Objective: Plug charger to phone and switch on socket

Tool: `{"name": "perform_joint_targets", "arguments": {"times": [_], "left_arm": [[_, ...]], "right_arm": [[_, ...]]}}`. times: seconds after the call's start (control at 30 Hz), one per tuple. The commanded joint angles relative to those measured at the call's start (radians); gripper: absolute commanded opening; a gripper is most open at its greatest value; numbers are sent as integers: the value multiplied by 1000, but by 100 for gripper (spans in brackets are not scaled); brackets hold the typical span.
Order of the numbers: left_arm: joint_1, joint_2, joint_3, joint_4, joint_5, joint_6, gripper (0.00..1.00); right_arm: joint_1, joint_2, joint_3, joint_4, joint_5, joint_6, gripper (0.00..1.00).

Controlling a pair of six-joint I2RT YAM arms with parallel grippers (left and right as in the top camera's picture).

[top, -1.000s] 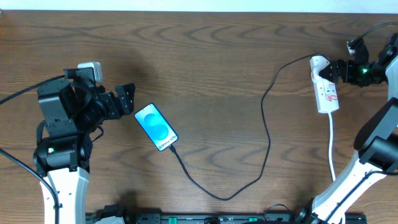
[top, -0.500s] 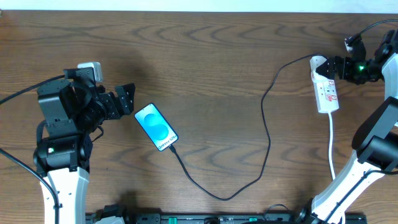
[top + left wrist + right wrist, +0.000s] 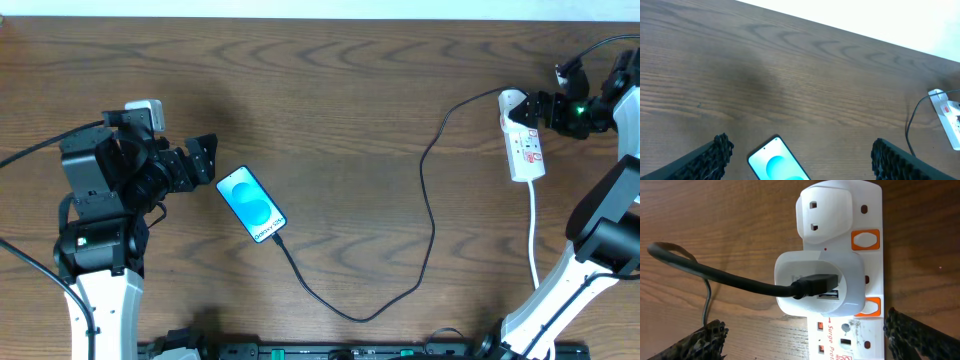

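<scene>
The phone [image 3: 251,204] lies face up with its blue screen lit, left of the table's middle; its top end shows in the left wrist view [image 3: 776,164]. The charger [image 3: 430,215], a thin black cable, meets the phone's lower end, loops toward the front and runs up to the socket [image 3: 524,148] at the far right. My left gripper [image 3: 207,160] is open just left of the phone, its fingers [image 3: 715,155] wide apart. My right gripper [image 3: 535,112] is open over the socket's far end. There the charger's plug [image 3: 812,286] sits in a white adapter [image 3: 840,265] beside orange switches [image 3: 865,240].
The socket's white cord [image 3: 533,230] runs from the strip toward the front edge, next to the right arm's base [image 3: 545,310]. A black rail [image 3: 350,351] lines the front edge. The left arm's base [image 3: 95,250] stands at the front left.
My right gripper has barely moved over the socket's end. The left arm, phone and cable have not moved.
</scene>
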Motion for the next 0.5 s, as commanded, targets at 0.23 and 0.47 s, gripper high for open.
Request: {"name": "perform_joint_targets", "arguments": {"times": [0.23, 0.47], "left_arm": [[2, 2, -3, 1, 5, 18, 91], [2, 2, -3, 1, 5, 18, 91]], "right_arm": [[21, 16, -13, 8, -3, 14, 99], [21, 20, -13, 7, -3, 22, 99]]}}
